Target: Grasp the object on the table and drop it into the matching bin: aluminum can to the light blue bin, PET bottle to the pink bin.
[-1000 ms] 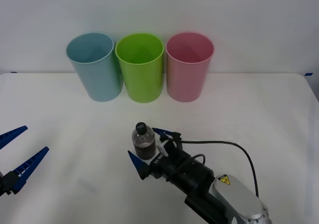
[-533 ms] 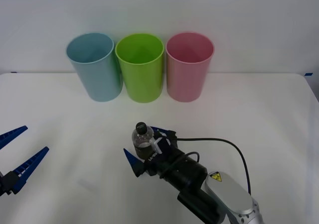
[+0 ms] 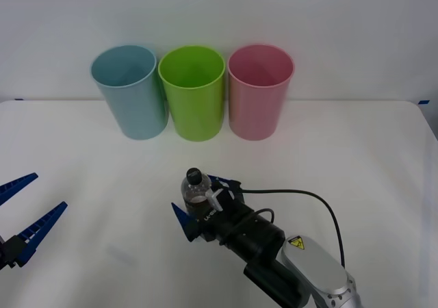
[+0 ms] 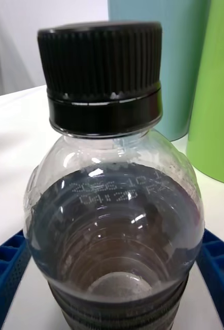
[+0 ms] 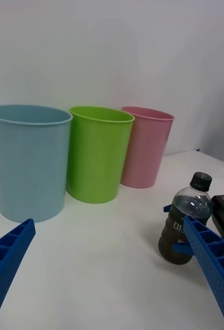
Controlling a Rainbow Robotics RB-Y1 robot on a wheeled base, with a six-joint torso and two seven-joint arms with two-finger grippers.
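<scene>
Now my right gripper (image 3: 198, 211) straddling the upright PET bottle (image 3: 196, 191) mid-table (image 3: 356, 157), blue fingers (image 4: 9, 268) spread either side, contact unclear, my left gripper (image 3: 24, 209) spread wide, idle nearby.

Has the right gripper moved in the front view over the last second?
Yes. The right gripper has shifted slightly toward the robot's left, closing around the PET bottle, which stays put below the lime green bin.
</scene>
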